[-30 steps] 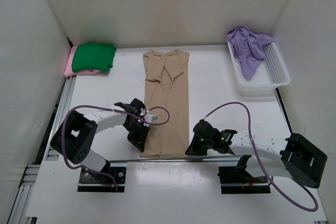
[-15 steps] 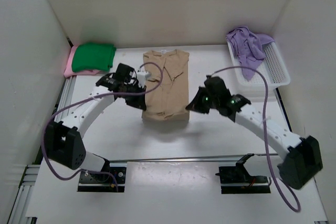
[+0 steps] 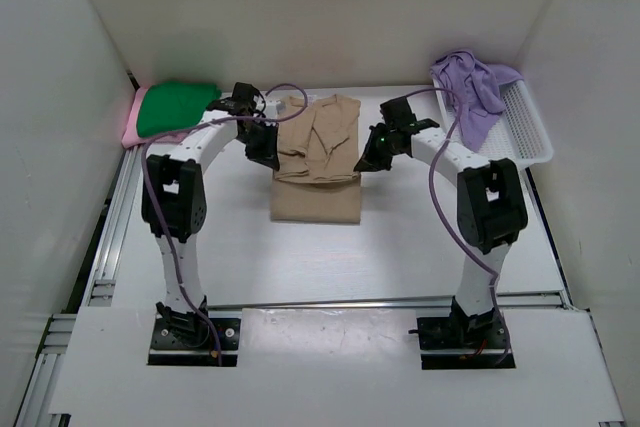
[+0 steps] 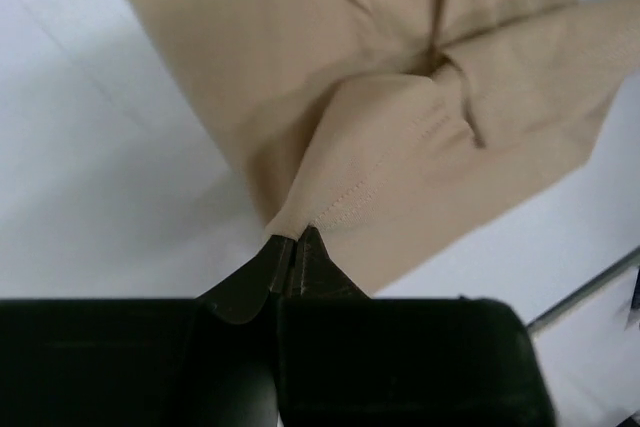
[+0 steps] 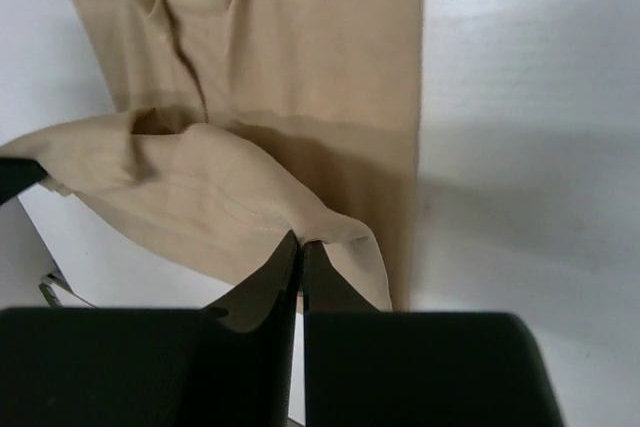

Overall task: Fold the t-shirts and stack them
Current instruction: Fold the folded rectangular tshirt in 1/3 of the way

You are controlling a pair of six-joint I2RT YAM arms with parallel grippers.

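Your tan t-shirt lies mid-way across the table, its near half folded up toward 12 o'clock, with the left gripper clamped on its hem corner at 9 o'clock, the right gripper clamped at 3 o'clock, the green t-shirt at 10 o'clock and the lavender t-shirt in the basket at 2 o'clock.

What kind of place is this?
Probably a lab test cell: a white table boxed in by bare white walls, a left arm and right arm bolted at its near edge, and a tan t-shirt mid-fold.
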